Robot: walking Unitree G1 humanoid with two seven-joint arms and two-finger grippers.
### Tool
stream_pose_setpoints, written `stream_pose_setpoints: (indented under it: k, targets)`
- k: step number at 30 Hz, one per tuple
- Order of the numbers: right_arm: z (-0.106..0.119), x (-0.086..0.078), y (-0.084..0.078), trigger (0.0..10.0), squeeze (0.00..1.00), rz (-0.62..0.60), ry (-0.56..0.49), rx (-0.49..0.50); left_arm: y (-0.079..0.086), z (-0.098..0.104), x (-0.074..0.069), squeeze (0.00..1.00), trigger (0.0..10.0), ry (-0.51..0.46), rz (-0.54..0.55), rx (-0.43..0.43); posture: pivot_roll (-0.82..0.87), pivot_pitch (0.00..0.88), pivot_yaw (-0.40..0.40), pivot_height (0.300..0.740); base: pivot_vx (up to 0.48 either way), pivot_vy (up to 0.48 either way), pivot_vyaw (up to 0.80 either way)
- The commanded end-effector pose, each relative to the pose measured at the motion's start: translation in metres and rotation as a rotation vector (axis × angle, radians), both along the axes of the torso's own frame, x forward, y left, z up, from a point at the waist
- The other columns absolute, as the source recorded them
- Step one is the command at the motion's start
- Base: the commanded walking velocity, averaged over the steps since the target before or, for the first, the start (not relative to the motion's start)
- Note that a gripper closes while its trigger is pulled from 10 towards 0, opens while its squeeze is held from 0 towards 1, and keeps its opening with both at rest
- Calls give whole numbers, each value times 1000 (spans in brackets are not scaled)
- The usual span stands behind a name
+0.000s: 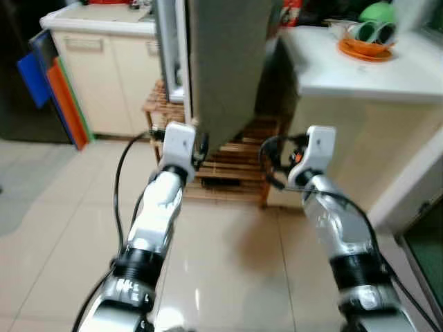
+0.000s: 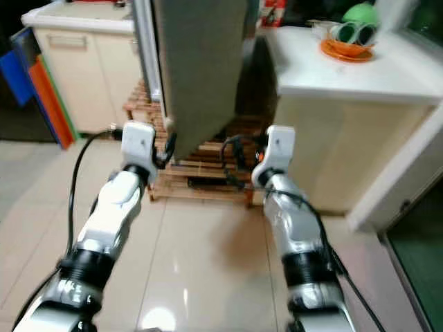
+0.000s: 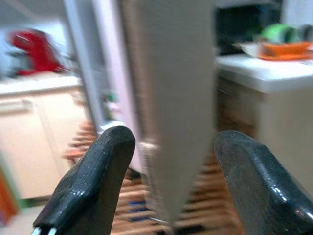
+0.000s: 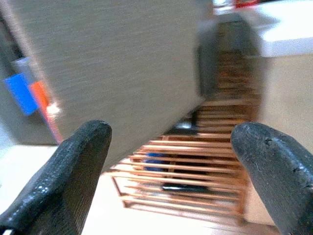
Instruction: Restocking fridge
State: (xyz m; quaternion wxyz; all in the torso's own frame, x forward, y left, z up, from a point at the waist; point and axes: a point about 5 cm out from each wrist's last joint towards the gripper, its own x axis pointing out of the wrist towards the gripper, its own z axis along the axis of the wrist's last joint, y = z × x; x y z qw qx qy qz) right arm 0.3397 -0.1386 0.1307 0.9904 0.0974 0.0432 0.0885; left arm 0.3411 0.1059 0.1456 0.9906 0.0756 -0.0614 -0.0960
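Grey fridge door (image 1: 225, 62), top centre; orange plate (image 1: 365, 50) with green bowl (image 1: 377, 14), upper right; brown slatted rack (image 1: 232, 169) centre; blue and orange boards (image 1: 52, 86), left.

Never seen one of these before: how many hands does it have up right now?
2: left hand and right hand, both open, raised side by side before the grey fridge door.

— What have we got ahead of us?
— The fridge door (image 1: 225, 62), grey and brushed, swung open edge-on toward us, its lower corner hanging above the wooden slatted rack (image 1: 228, 166).
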Motion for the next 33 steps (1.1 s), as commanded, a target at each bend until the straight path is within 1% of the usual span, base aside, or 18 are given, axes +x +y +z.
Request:
stream_pose_setpoints:
  k: [1,4,15,23,28,33]
  targets:
    - [-1,-1,5,10000,0,18,2,0,5,0,1,0,10000,4,23,5,-17,0,-5,740,319,356,0]
    - [-2,-1,6,10000,0,22,4,0,6,-1,0,0,10000,6,37,-4,-14,0,-7,740,304,371,0]
    - [-2,0,9,10000,0,35,5,10,5,1,-2,0,10000,-2,33,-5,-12,0,-11,740,309,367,0]
    - [-3,1,11,10000,0,43,12,11,6,1,-2,0,10000,8,43,-18,-12,0,-14,740,437,0,0]
    - [-3,1,12,10000,0,46,12,16,5,-1,-3,0,10000,14,43,-13,-10,0,-16,740,0,0,0]
    - [4,2,20,10000,0,74,-13,52,5,-3,-4,0,10000,26,42,-11,-7,0,-16,740,0,0,0]
